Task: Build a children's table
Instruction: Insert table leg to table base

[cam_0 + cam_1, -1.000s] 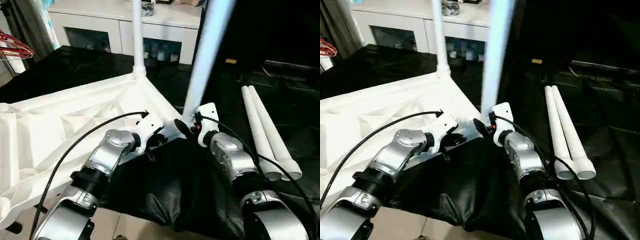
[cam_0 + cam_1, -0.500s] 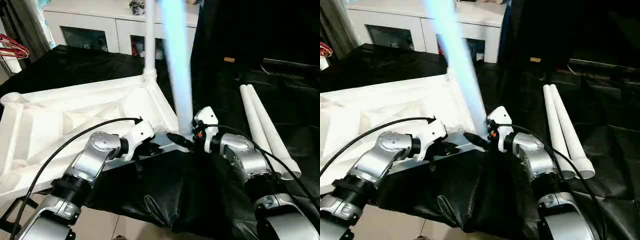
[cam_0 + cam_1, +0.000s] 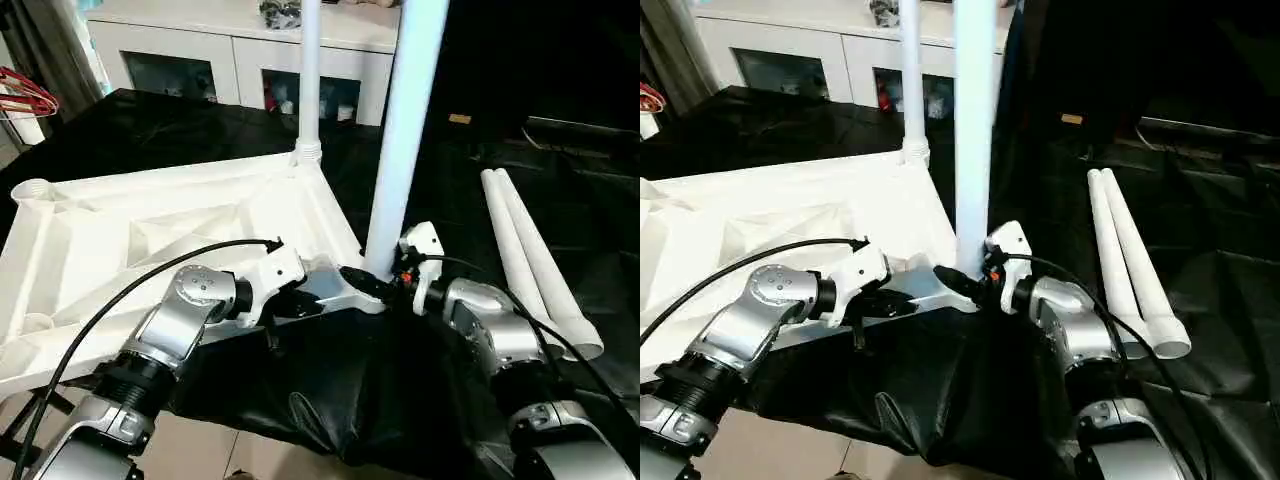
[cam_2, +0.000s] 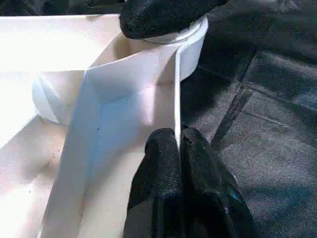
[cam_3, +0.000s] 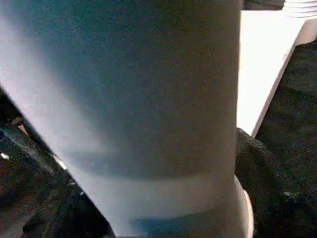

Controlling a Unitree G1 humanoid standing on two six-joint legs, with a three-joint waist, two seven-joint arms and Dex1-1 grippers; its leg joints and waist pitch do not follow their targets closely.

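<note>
Tabletop (image 3: 150, 235) inverted on black cloth, one leg (image 3: 309, 75) upright in far corner socket. Left gripper (image 4: 177, 148) pinched shut on near edge wall, steadying. Second leg (image 3: 405, 130) upright in near corner socket, clasped low by right gripper (image 3: 385, 285). Step judged: seating second leg. Next: press down, release, fetch spare legs (image 3: 530, 265) lying at right.

- Two brushed-silver metal forearms, the left (image 3: 175, 325) and the right (image 3: 495, 335), built of rounded jointed segments with black collars.
- White plastic wrist housings (a red spot on the right one).
- Thin black cables (image 3: 130, 295) loop alongside.
- Black textured fingers (image 4: 171, 193).
</note>
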